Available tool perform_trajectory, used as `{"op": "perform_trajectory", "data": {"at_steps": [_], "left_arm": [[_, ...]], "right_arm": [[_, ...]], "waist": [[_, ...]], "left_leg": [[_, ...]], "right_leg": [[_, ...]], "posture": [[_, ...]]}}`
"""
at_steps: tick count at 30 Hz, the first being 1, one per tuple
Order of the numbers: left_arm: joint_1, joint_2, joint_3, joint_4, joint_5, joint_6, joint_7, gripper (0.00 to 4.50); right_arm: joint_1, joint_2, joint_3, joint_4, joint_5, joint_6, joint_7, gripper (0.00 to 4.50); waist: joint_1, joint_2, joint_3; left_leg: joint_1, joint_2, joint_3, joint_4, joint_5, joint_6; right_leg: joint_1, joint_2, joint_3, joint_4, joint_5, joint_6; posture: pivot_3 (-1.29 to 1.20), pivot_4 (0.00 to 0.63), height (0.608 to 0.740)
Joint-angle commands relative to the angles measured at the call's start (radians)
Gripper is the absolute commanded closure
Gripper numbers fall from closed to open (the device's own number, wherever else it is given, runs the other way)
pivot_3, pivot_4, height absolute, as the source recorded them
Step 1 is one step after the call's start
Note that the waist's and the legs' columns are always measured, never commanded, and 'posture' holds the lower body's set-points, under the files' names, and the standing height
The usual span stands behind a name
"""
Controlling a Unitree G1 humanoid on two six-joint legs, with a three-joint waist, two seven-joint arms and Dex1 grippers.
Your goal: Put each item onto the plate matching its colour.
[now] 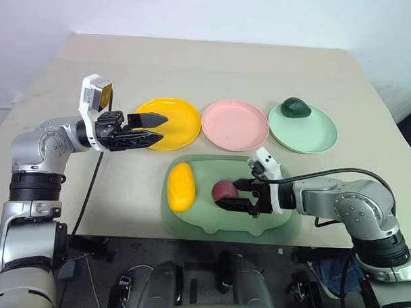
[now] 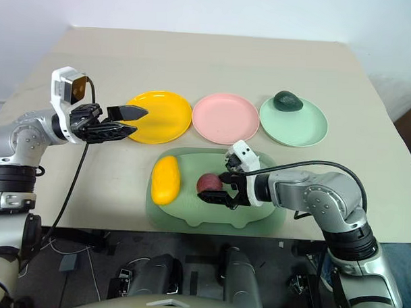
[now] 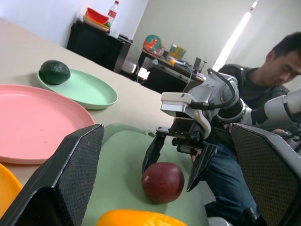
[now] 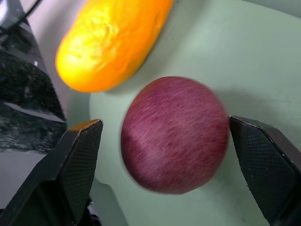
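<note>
The right gripper (image 1: pixel 239 200) is straddling the maroon fruit (image 1: pixel 224 191) on the tray (image 1: pixel 210 225), fingers not yet touching, readying a lift toward the pink plate (image 1: pixel 235 124), while the left gripper (image 1: pixel 154 129) is waiting with fingers spread.

Left claw (image 1: pixel 154 129) held raised and level, fingers spread wide. Right claw (image 1: pixel 232 195) angled downward, fingers (image 4: pixel 80 160) apart, neither touching anything.

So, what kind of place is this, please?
Probably a lab or office workroom: a plain beige table against a white wall, a seated person close behind the robot, and cluttered desks in the background.
</note>
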Motion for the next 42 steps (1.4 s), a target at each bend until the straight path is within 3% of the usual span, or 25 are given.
{"op": "perform_trajectory", "data": {"at_steps": [1, 3, 11, 17, 21, 27, 31, 36, 41, 42], "left_arm": [[-0.002, 0.017, 0.033, -0.04, -0.027, 0.005, 0.0, 0.0], [-0.002, 0.018, 0.033, -0.04, -0.027, 0.004, 0.0, 0.0], [-0.002, 0.017, 0.033, -0.037, -0.027, 0.003, -0.001, 0.0], [0.0, 0.001, 0.029, -0.025, -0.022, -0.007, -0.002, 0.0], [0.0, -0.006, 0.031, -0.029, -0.025, -0.006, 0.004, 0.0], [0.016, 0.006, 0.043, -0.059, -0.031, 0.009, 0.006, 0.0], [0.03, 0.011, 0.053, -0.077, -0.035, 0.018, 0.017, 0.0], [0.045, 0.017, 0.06, -0.093, -0.047, 0.026, 0.029, 0.0], [0.05, 0.022, 0.059, -0.102, -0.055, 0.027, 0.035, 0.0], [0.051, 0.022, 0.058, -0.103, -0.056, 0.026, 0.036, 0.0]], "right_arm": [[-0.003, 0.0, 0.006, -0.021, -0.048, -0.033, 0.02, 1.2], [-0.006, 0.009, 0.003, -0.016, -0.066, -0.038, 0.02, 1.6], [-0.058, 0.081, -0.133, 0.031, 0.037, 0.051, 0.015, 1.62], [-0.274, 0.151, -0.353, 0.249, 0.164, 0.089, -0.053, 1.62], [-0.346, 0.177, -0.357, 0.47, -0.055, -0.073, -0.166, 1.62], [-0.353, 0.181, -0.264, 0.578, -0.275, -0.261, -0.153, 1.62], [-0.335, 0.219, -0.246, 0.617, -0.359, -0.367, -0.134, 1.62], [-0.346, 0.246, -0.244, 0.643, -0.368, -0.359, -0.064, 1.62], [-0.344, 0.247, -0.249, 0.648, -0.378, -0.333, -0.029, 0.05], [-0.346, 0.242, -0.246, 0.648, -0.391, -0.336, -0.03, 0.01]], "waist": [[0.0, 0.0, 0.0], [0.0, 0.0, 0.0], [-0.001, 0.0, 0.0], [-0.002, 0.0, 0.0], [-0.002, 0.0, 0.0], [-0.007, 0.0, 0.0], [-0.008, 0.001, 0.0], [-0.005, 0.001, 0.001], [-0.005, 0.001, 0.001], [-0.005, 0.001, 0.001]], "left_leg": [[0.0, 0.0, 0.0, 0.0, 0.0, 0.0], [0.0, 0.0, 0.0, 0.0, 0.0, 0.0], [0.001, 0.0, 0.0, 0.0, 0.0, 0.0], [0.001, 0.0, 0.001, 0.0, 0.0, 0.0], [0.001, 0.0, 0.001, -0.001, 0.0, 0.0], [0.0, -0.001, 0.002, -0.001, 0.003, -0.005], [0.001, 0.0, 0.002, -0.001, 0.003, -0.006], [0.001, 0.0, 0.001, -0.001, 0.003, -0.006], [0.001, 0.0, 0.001, -0.001, 0.003, -0.006], [0.001, 0.0, 0.001, -0.001, 0.003, -0.006]], "right_leg": [[0.0, 0.0, 0.0, 0.0, 0.0, 0.0], [0.0, 0.0, 0.0, 0.0, 0.0, 0.0], [0.0, 0.0, 0.0, 0.0, 0.0, 0.0], [0.001, 0.0, 0.0, 0.0, 0.0, 0.0], [0.001, 0.001, 0.0, 0.0, 0.0, 0.0], [0.0, 0.0, 0.0, 0.0, 0.0, 0.0], [0.0, 0.001, 0.0, 0.0, 0.0, 0.0], [0.0, 0.0, 0.001, 0.001, 0.0, 0.0], [0.0, 0.0, 0.001, 0.0, 0.0, 0.0], [0.0, 0.0, 0.001, 0.001, 0.0, 0.0]], "posture": [[0.0, 0.15, 0.74], [0.0, 0.15, 0.74], [0.0, 0.15, 0.74], [0.0, 0.15, 0.74], [0.0, 0.15, 0.74], [0.0, 0.15, 0.74], [0.0, 0.15, 0.74], [0.0, 0.15, 0.74], [0.0, 0.15, 0.74], [0.0, 0.15, 0.74]]}}
